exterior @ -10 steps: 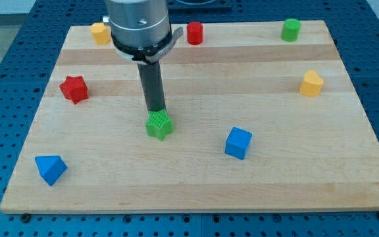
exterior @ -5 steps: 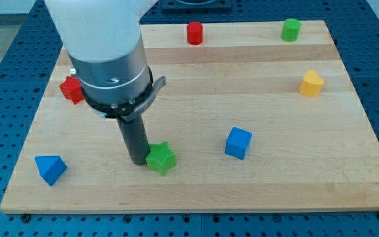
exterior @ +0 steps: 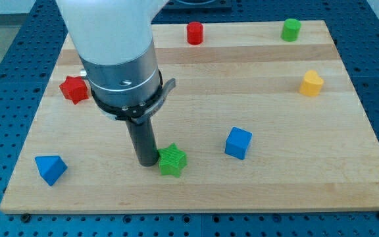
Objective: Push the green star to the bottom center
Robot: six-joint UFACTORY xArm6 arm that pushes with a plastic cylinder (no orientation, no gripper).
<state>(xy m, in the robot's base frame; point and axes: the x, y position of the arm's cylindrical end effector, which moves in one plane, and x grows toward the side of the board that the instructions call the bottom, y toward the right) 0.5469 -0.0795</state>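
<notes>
The green star (exterior: 172, 160) lies on the wooden board (exterior: 196, 191) near the view's bottom, a little left of centre. My tip (exterior: 146, 162) stands on the board right at the star's left side, touching it or very nearly so. The arm's large grey and white body rises above the tip and hides the board's upper left part.
A blue cube (exterior: 238, 143) sits just right of the star. A blue pyramid-like block (exterior: 50, 168) is at the bottom left, a red star (exterior: 74, 89) at the left. A red cylinder (exterior: 194, 32), a green cylinder (exterior: 291, 29) and a yellow block (exterior: 311, 83) lie farther off.
The green star has slid down and to the right across the board. My tip moved from above it to its left side and followed it rightward.
</notes>
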